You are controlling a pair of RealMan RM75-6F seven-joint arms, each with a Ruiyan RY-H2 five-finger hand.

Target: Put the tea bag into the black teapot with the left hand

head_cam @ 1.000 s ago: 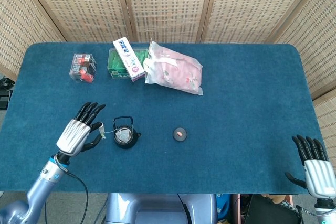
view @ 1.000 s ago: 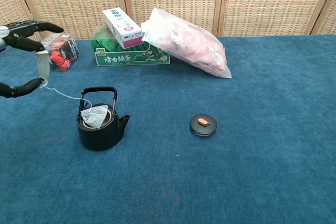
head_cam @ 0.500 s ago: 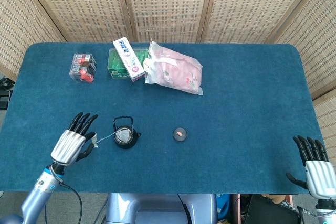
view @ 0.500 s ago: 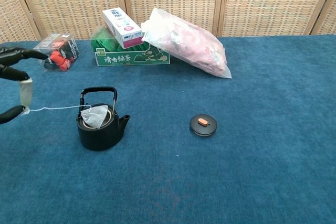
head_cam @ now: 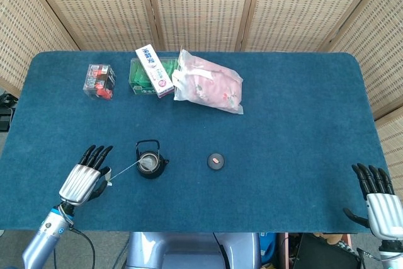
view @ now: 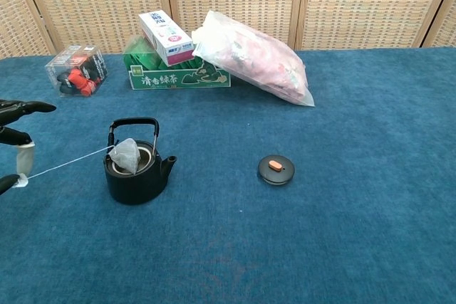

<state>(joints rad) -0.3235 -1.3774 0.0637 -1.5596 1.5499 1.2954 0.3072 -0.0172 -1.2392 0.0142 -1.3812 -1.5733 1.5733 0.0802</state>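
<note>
The black teapot (head_cam: 150, 162) (view: 137, 169) stands open at the front left of the table, handle upright. The tea bag (view: 127, 154) leans on the left side of the pot's mouth, partly raised above the rim. Its white string runs taut leftward to a paper tag (view: 25, 159) (head_cam: 108, 179). My left hand (head_cam: 84, 177) (view: 13, 115) pinches that tag, with the other fingers spread, well to the left of the pot. My right hand (head_cam: 378, 201) hovers open at the front right edge, empty.
The teapot's lid (head_cam: 216, 161) (view: 276, 169) lies on the cloth to the right of the pot. At the back stand a clear box of red items (view: 73, 69), a green tea box (view: 178, 72) with a white carton on top, and a pink plastic bag (view: 256, 55).
My left hand has drawn back toward the front left corner with the tag. The string has gone taut and the tea bag has been pulled up onto the pot's left rim.
</note>
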